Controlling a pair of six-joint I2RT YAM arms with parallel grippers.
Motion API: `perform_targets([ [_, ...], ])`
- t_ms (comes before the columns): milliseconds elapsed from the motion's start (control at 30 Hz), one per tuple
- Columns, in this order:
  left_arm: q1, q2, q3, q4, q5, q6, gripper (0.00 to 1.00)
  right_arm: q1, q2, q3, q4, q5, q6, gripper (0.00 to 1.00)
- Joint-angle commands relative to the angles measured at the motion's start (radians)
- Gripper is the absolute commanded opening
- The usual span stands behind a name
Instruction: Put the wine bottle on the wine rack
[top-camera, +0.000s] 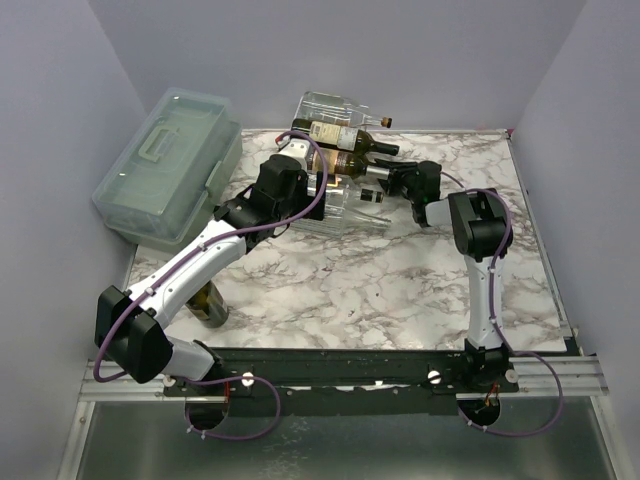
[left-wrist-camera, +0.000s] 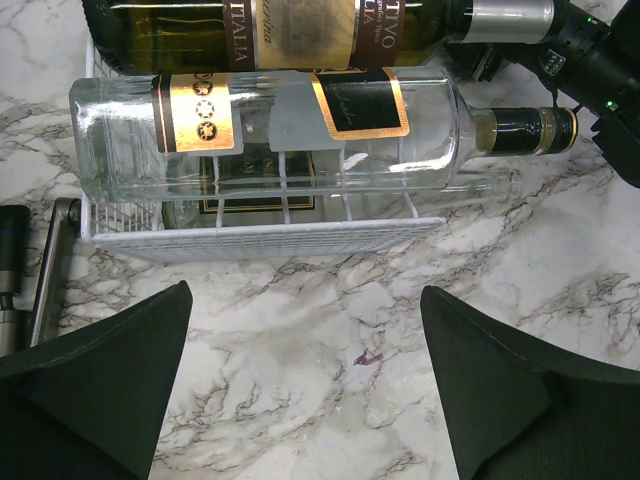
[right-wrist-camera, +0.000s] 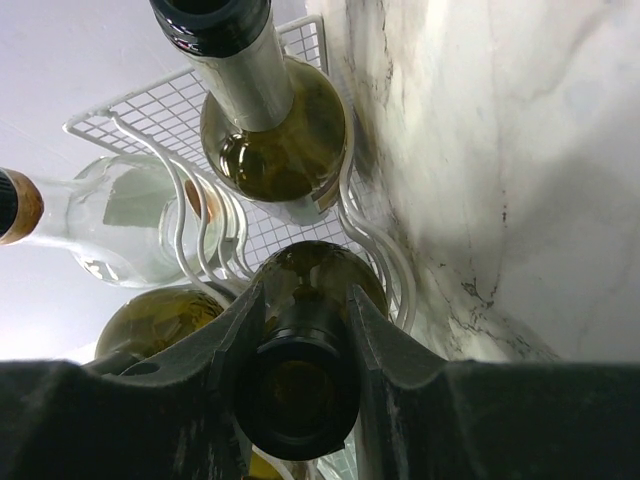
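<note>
Two robot arms reach across a white marble tabletop (top-camera: 380, 280) toward the wine rack (top-camera: 345, 215), a slanted stand of thin white wire grid at the far middle. Several bottles lie on their sides on it, necks pointing right.

Seen from its wrist camera, the right claw (right-wrist-camera: 305, 300) pinches the wine bottle (right-wrist-camera: 310, 285), a dark green one, by the top of its neck. The two black fingers press against either side of the neck just below the mouth. The bottle's body rests in a wavy wire cradle of the rack, with other bottles close beside it.

The left claw (left-wrist-camera: 305, 300) hangs spread wide and holds nothing. It sits above bare marble, just in front of the rack's low front edge. Straight ahead of it, a clear glass bottle (left-wrist-camera: 280, 140) with black and gold labels lies across the white grid. Behind that is a green bottle (left-wrist-camera: 250, 25) whose label reads "ITALIA".

At the far left of the tabletop sits a pale green translucent storage box (top-camera: 170, 165) with its lid on. A dark bottle-like object (top-camera: 212, 305) shows near the left arm, partly hidden by it.
</note>
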Motion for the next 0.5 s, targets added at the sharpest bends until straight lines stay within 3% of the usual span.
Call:
perform_targets([
  [0,-0.006,-0.003,0.026,-0.006,-0.003,0.005,0.99,0.022,0.027,0.059,0.072,-0.002,0.114,0.01],
  [233,-0.006,-0.009,0.026,-0.007,-0.009,0.006,0.99,0.027,0.033,0.060,0.062,0.003,0.110,0.03],
  [400,-0.006,-0.007,0.025,-0.007,-0.005,0.005,0.99,0.027,0.025,0.057,0.041,0.006,0.090,0.18],
  [467,-0.006,-0.008,0.026,-0.006,-0.004,0.004,0.99,0.026,0.030,0.061,0.038,0.001,0.086,0.20],
])
